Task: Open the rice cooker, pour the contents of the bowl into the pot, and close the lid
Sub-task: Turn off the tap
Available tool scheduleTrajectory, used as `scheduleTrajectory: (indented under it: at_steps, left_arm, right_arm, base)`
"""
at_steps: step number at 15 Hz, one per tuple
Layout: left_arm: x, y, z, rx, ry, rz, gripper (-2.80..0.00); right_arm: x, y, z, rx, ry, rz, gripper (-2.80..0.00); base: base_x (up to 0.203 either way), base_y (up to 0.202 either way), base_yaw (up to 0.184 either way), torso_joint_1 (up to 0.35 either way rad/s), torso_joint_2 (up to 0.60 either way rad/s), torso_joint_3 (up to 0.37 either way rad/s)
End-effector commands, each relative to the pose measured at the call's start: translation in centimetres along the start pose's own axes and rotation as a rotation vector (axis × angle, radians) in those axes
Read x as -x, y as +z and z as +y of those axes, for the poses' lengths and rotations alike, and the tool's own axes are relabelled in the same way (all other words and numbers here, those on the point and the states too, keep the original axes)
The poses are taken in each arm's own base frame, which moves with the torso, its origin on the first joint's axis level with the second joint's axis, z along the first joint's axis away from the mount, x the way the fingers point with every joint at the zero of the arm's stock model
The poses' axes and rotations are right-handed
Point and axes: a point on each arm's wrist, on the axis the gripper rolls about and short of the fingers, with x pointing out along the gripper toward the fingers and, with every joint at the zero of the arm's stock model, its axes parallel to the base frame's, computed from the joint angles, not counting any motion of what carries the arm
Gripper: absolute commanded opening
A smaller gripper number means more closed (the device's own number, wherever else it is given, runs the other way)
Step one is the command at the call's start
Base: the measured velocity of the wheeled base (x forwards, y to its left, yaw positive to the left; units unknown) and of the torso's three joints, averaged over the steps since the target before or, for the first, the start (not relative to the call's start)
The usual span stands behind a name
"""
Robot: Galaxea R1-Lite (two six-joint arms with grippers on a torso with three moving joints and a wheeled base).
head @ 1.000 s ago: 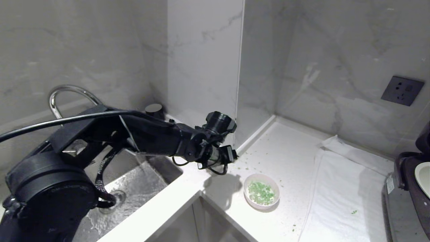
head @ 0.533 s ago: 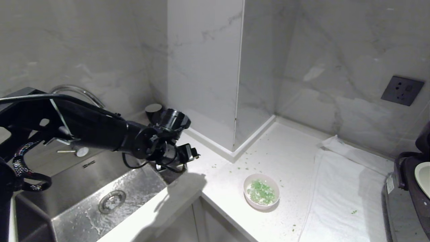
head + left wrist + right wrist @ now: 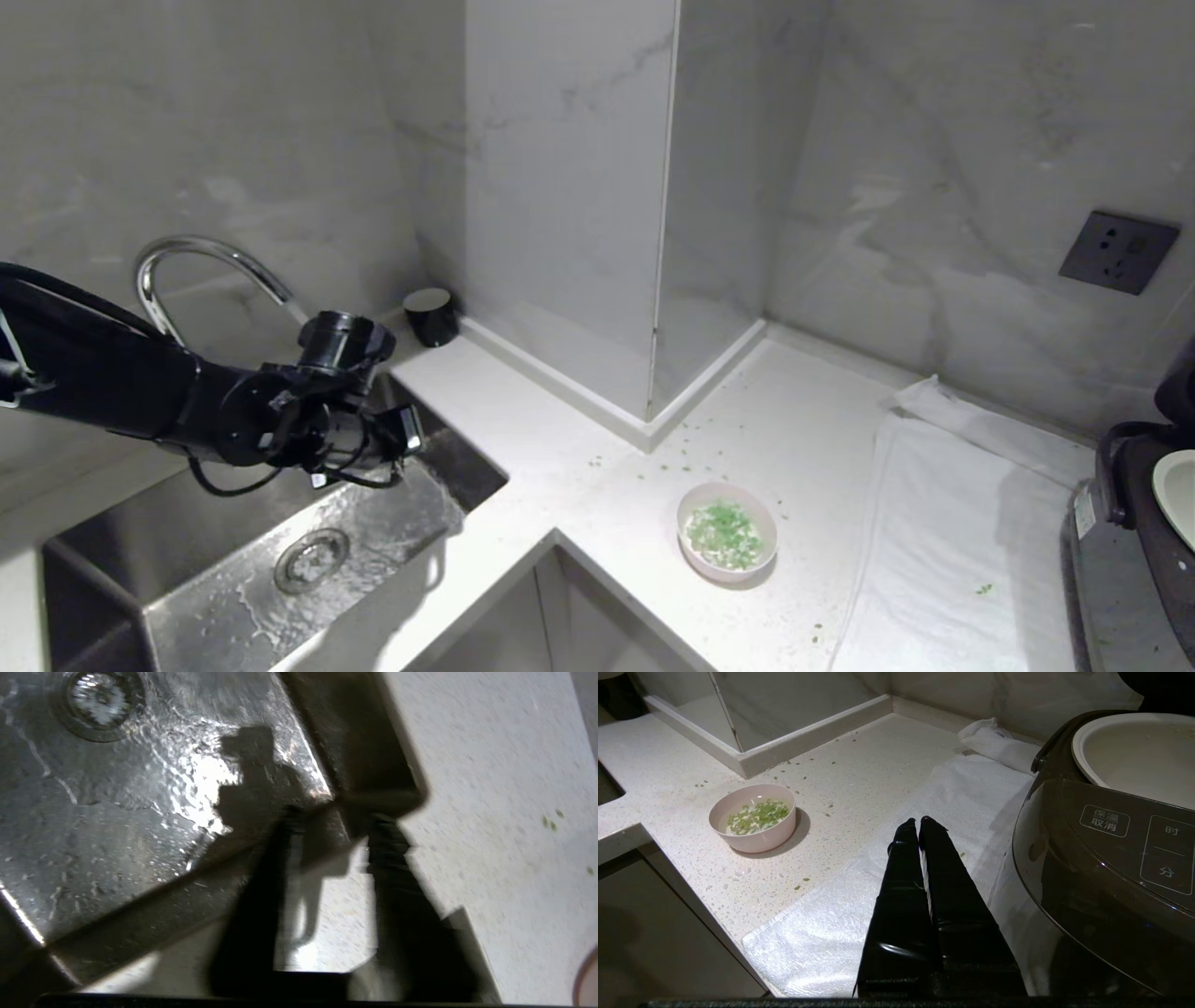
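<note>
The pale pink bowl (image 3: pixel 727 544) (image 3: pixel 753 817) stands on the white counter with chopped green contents (image 3: pixel 724 535) (image 3: pixel 758 815) inside. At the far right sits the dark rice cooker (image 3: pixel 1134 523) (image 3: pixel 1111 858), its cream-white pot (image 3: pixel 1178 495) (image 3: pixel 1134 751) uncovered. Only a dark edge of the raised lid (image 3: pixel 1178 387) shows. My left gripper (image 3: pixel 415 431) (image 3: pixel 338 819) hangs over the sink corner, far left of the bowl, its blurred fingers apart with nothing between them. My right gripper (image 3: pixel 918 822) is shut and empty above the towel, beside the cooker.
A steel sink (image 3: pixel 280 560) with a curved faucet (image 3: pixel 205 257) lies at the left. A black round cup (image 3: pixel 430 315) stands behind it. A white towel (image 3: pixel 952 541) covers the counter by the cooker. Green bits (image 3: pixel 691 457) are scattered near the marble pillar corner. A wall socket (image 3: pixel 1117 250) is at the right.
My left arm has swung left, from above the counter just beside the bowl to over the sink. The bowl and cooker have not moved.
</note>
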Motion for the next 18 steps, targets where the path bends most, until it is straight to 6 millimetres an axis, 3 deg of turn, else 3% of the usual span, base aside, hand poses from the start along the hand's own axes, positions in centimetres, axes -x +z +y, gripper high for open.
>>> scheduleTrajectory:
  at_steps: [1,13,18]
  left_arm:
    - [-0.6,2.0,3.7,0.071,0.075,-0.029,-2.8]
    - [-5.1,8.4,16.5,0.265,0.257,-0.118,-2.8]
    - [-6.9,10.4,19.4,0.312,0.301,-0.136,-2.8]
  right_arm:
    - [0.0,0.0,0.0,0.0,0.0,0.0,-2.8]
    - [0.0,0.0,0.0,0.001,0.0,0.0,-2.8]
    - [0.0,0.0,0.0,0.0,0.0,0.0,-2.8]
  base:
    - [0.0,0.0,0.0,0.0,0.0,0.0]
    - [0.0,0.0,0.0,0.0,0.0,0.0]
    - [0.0,0.0,0.0,0.0,0.0,0.0]
